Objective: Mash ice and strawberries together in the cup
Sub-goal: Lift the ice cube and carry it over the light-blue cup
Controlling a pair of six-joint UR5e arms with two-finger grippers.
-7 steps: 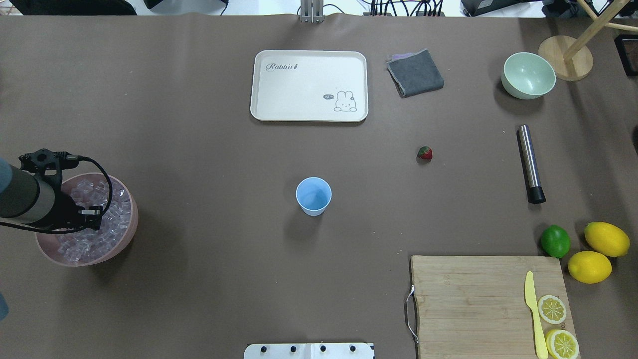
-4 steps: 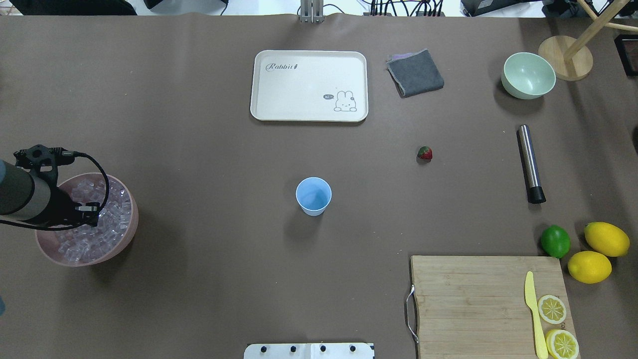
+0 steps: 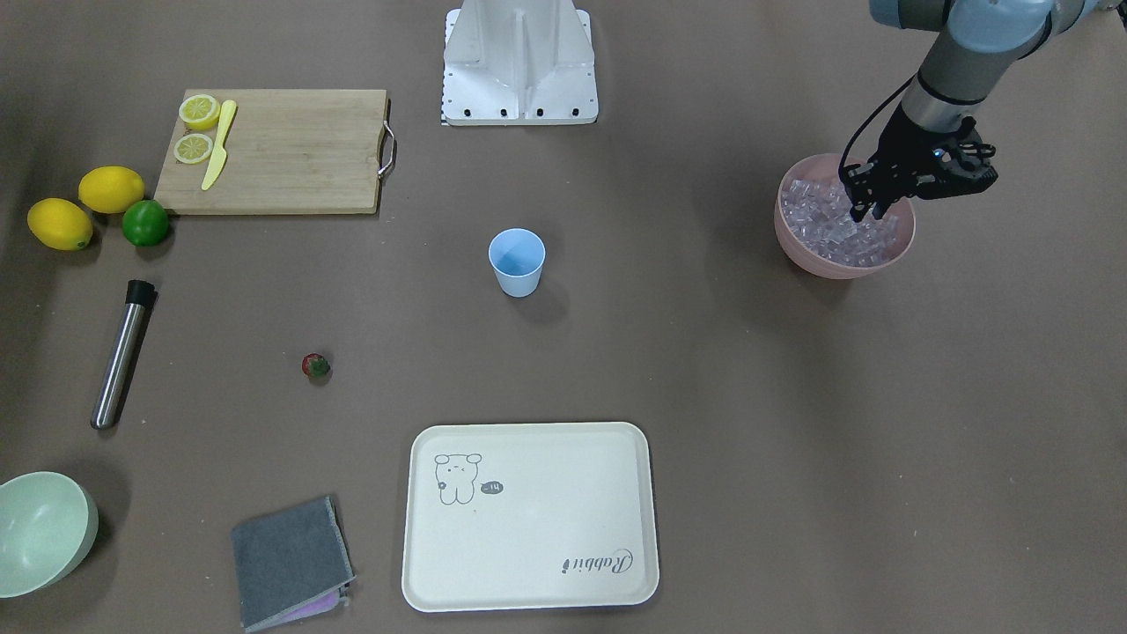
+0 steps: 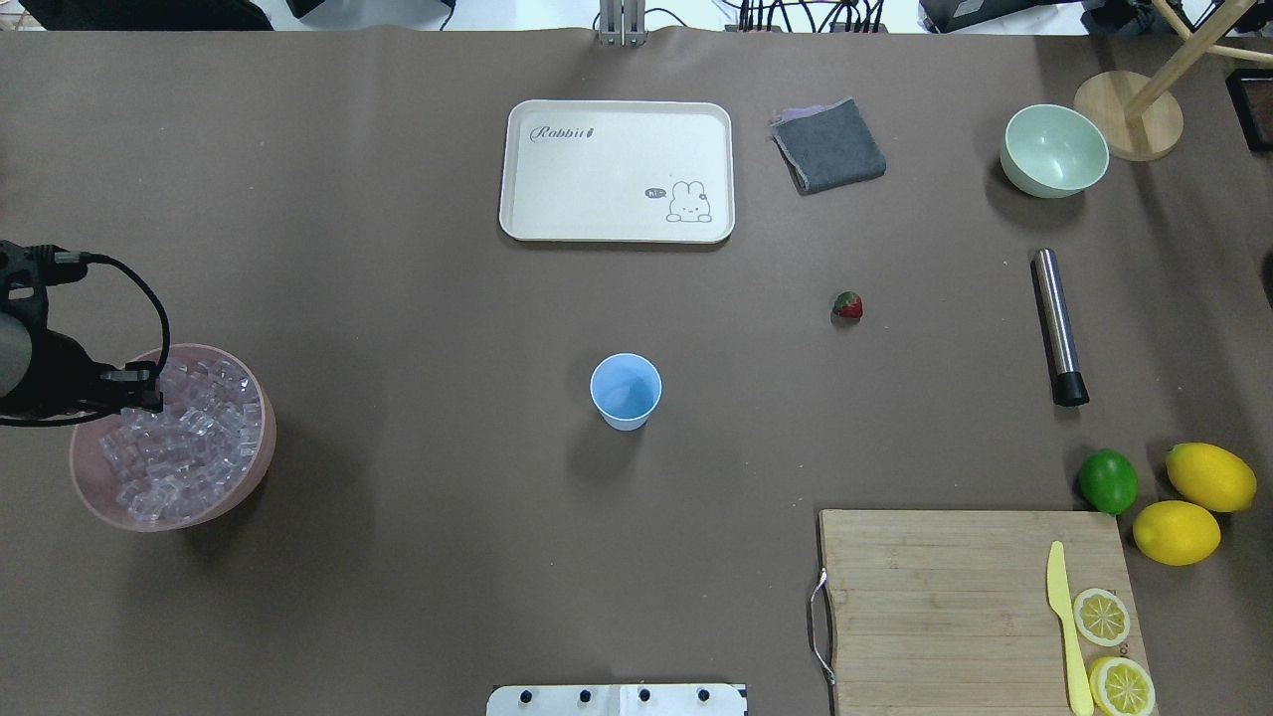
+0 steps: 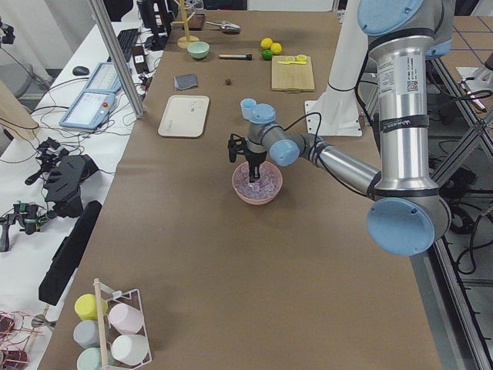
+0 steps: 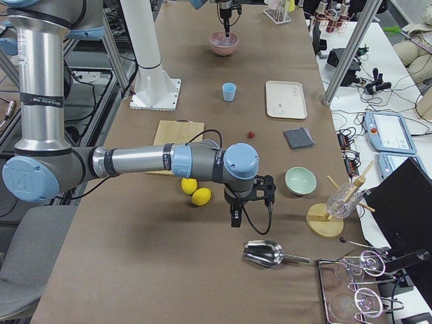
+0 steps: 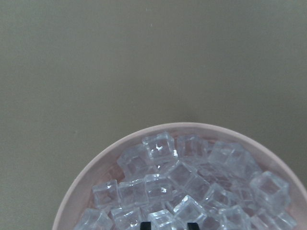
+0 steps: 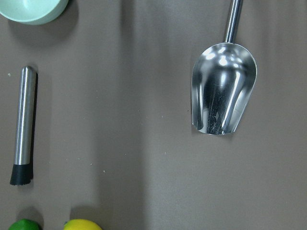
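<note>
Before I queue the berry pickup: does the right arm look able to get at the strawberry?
Probably yes. The strawberry lies alone on bare table with nothing over or crowding it, and the right gripper hangs free just past the lemons.

The left arm reaches out, the left gripper pointing down, its fingertips a narrow gap apart. The right arm stretches low, the right gripper pointing down too; its finger spacing is unreadable.

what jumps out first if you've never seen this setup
The pink bowl heaped with clear ice cubes at the end of the table on the robot's left, with the left gripper poised over it. Then the empty light-blue cup alone at mid-table, and the yellow lemons beside the cutting board.
</note>
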